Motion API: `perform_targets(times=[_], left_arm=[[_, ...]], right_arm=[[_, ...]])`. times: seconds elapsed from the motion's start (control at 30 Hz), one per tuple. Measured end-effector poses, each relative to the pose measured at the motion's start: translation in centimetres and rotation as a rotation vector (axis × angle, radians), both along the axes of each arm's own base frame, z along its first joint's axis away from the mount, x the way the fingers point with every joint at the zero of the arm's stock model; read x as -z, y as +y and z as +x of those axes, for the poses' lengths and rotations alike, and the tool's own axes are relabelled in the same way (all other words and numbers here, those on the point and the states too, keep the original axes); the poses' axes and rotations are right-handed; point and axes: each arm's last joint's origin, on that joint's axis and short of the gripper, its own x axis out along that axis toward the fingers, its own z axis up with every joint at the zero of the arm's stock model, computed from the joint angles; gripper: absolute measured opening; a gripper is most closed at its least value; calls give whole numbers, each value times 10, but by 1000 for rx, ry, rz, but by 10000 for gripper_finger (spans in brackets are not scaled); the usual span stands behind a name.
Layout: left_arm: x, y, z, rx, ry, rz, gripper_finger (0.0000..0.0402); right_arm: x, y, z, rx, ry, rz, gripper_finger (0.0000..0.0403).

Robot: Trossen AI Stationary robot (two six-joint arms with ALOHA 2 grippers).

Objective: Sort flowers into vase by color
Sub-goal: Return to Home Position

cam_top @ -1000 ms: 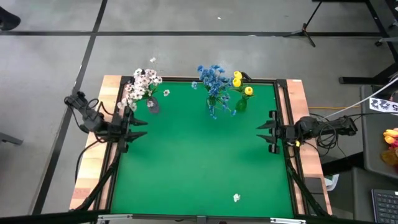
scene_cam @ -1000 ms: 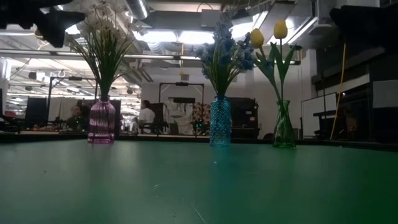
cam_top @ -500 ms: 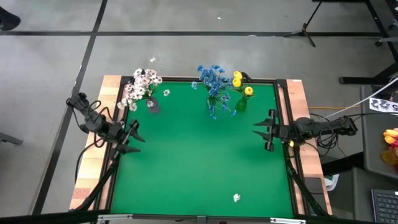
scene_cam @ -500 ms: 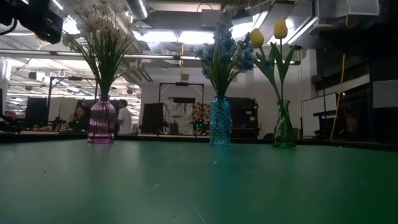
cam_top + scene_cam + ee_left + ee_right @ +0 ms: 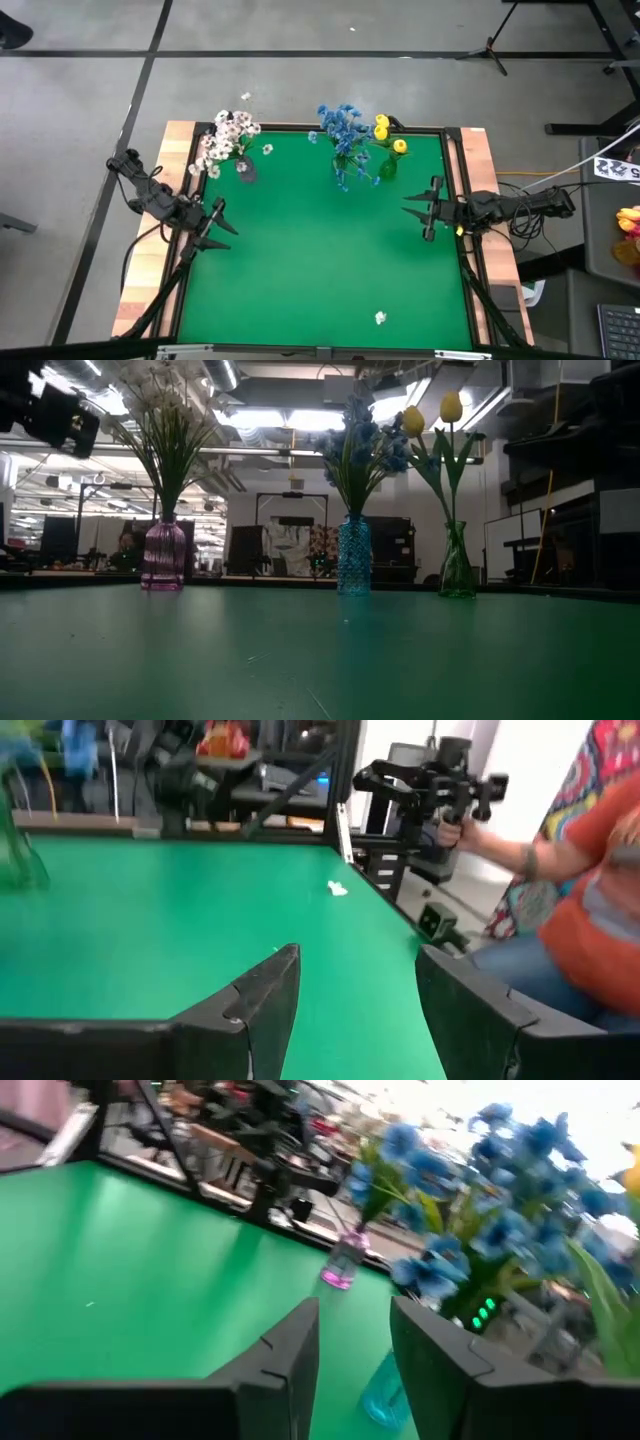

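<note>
Three vases stand along the table's far edge. A pink vase (image 5: 245,170) (image 5: 163,555) holds the white sprays (image 5: 225,140). A blue vase (image 5: 353,555) holds the blue blooms (image 5: 343,125) (image 5: 480,1210). A green vase (image 5: 388,165) (image 5: 457,565) holds the yellow buds (image 5: 385,130) (image 5: 430,415). My left gripper (image 5: 212,222) (image 5: 355,990) hovers open at the table's left edge. My right gripper (image 5: 425,208) (image 5: 355,1340) hovers open at the right edge, near the green vase. Neither holds anything.
A loose white blossom (image 5: 380,318) (image 5: 337,888) lies near the table's near edge. A person in orange (image 5: 590,910) sits beyond the near right corner, holding a handle device (image 5: 440,790). The green middle (image 5: 320,250) is bare.
My left gripper has moved a little toward the near edge and turned to point toward the near right. My right gripper has reached slightly farther in toward the table's left. The vases and flowers have stayed still.
</note>
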Motion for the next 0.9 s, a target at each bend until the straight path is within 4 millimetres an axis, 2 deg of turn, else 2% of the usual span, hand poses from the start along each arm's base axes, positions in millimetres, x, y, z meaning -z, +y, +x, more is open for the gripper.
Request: perform_targets(times=[0.07, 0.13, 0.33, 0.4, 0.73, 0.9], left_arm=[[0, 0, 0, -5, 13, -42, 195], [-3, -1, 0, 15, -27, 1, 195], [-9, -7, -3, 276, -167, 142, 195], [-10, -8, -3, 309, -195, 164, 195], [0, -7, -4, 319, -135, 266, 195], [1, -7, -4, 305, -70, 159, 195]], right_arm=[[0, 1, 0, -41, 7, -51, 127], [0, 2, 0, -78, 8, -99, 127], [0, 7, 0, -224, -14, -212, 127], [0, 8, 0, -262, -19, -249, 127], [2, 5, 0, -174, 12, -272, 127], [2, 5, 0, -175, 13, -271, 127]])
